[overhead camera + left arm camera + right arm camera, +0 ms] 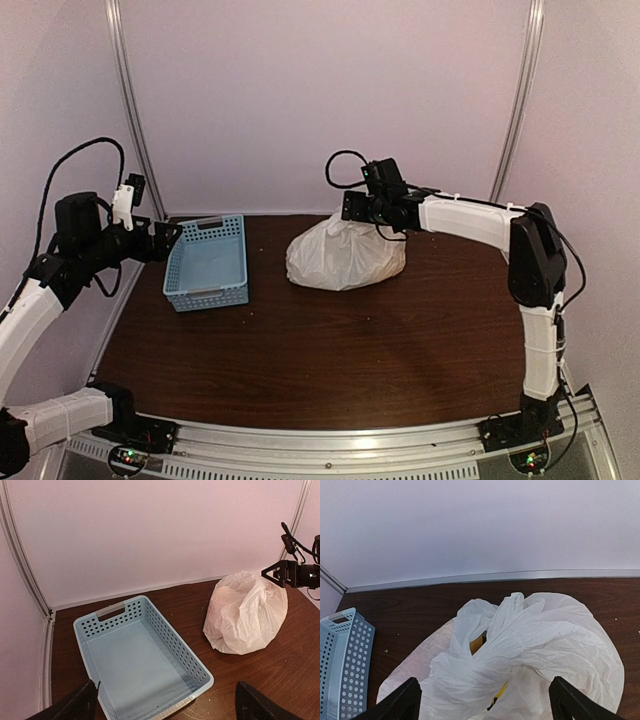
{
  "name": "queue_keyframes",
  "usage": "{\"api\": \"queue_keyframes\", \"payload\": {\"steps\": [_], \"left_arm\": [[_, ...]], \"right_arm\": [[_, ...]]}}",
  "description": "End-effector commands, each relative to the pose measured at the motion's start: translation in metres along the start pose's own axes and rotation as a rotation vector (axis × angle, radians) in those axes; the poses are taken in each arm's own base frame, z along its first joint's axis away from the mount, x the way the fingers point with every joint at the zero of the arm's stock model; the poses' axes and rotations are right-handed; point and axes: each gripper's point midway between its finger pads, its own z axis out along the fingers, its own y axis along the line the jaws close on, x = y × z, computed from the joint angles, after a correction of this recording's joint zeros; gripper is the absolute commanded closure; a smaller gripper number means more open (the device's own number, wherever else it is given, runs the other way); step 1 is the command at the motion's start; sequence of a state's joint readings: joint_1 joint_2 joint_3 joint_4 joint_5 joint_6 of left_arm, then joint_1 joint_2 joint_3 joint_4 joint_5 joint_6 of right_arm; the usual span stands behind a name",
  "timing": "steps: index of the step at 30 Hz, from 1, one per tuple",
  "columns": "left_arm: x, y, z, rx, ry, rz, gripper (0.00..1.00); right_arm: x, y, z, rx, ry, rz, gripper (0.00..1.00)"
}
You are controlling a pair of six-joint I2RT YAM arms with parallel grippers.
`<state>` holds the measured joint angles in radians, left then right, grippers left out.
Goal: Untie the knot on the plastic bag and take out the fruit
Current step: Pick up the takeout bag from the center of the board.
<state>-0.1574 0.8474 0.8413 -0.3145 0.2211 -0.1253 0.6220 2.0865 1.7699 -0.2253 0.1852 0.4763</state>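
- The plastic bag (345, 257) sits on the worktop (350, 350). From above it lies a little past centre, toward 12 o'clock. The blue basket (207, 222) is well apart at its 9 o'clock.
- The knot (513, 603) is the twisted bunch of handles standing up at the bag's 12 o'clock in the right wrist view.
- The right pincer (485, 681) has its fingers spread wide and holds nothing. It hangs just over the bag's top, with the knot ahead of it between the fingers. Whether it touches the film I cannot tell.
- The left pincer (167, 692) is also wide apart and empty, over the near end of the basket.
- Handling, as I judge it: the film is thin, soft and slippery, so it will likely crumple and slide rather than resist a pull. The load inside should anchor it somewhat.
- The best hold looks to be a loose ear of handle just beside the knot, with the other pincer pinning the neck below.
- The fruit (477, 644) is nearly all hidden. Only yellow scraps show, through a gap at the knot's 8 o'clock and again lower down.
- How many pieces there are, and how the knot is wound or how tight it is, cannot be made out.
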Motion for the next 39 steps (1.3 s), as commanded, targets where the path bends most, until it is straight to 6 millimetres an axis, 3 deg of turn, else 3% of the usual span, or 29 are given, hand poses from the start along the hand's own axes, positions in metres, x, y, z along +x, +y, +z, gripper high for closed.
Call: {"api": "queue_keyframes", "payload": {"steps": [1, 7, 21, 25, 28, 34, 39], "left_arm": [[-0.003, -0.003, 0.001, 0.016, -0.02, -0.004, 0.02], [-0.003, -0.003, 0.0, 0.016, -0.023, -0.004, 0.02], [-0.005, -0.004, -0.004, 0.017, -0.035, -0.004, 0.02], [-0.005, -0.005, -0.005, 0.019, -0.038, -0.002, 0.03], [-0.004, -0.004, -0.005, 0.017, -0.036, -0.004, 0.03], [-0.005, -0.004, -0.006, 0.016, -0.038, -0.003, 0.03], [-0.004, -0.004, -0.006, 0.011, -0.038, -0.003, 0.03]], "right_arm": [[0.0, -0.011, 0.007, 0.11, -0.01, 0.019, 0.11], [0.01, -0.008, 0.016, 0.101, 0.011, 0.045, 0.12], [0.024, 0.02, 0.032, -0.003, 0.048, 0.079, 0.2], [0.027, 0.021, 0.035, 0.001, 0.053, 0.075, 0.4], [0.025, 0.023, 0.035, -0.008, 0.053, 0.079, 0.64], [0.015, 0.037, 0.024, -0.069, 0.038, 0.079, 0.96], [0.0, 0.054, 0.006, -0.145, 0.0, 0.058, 1.0]]}}
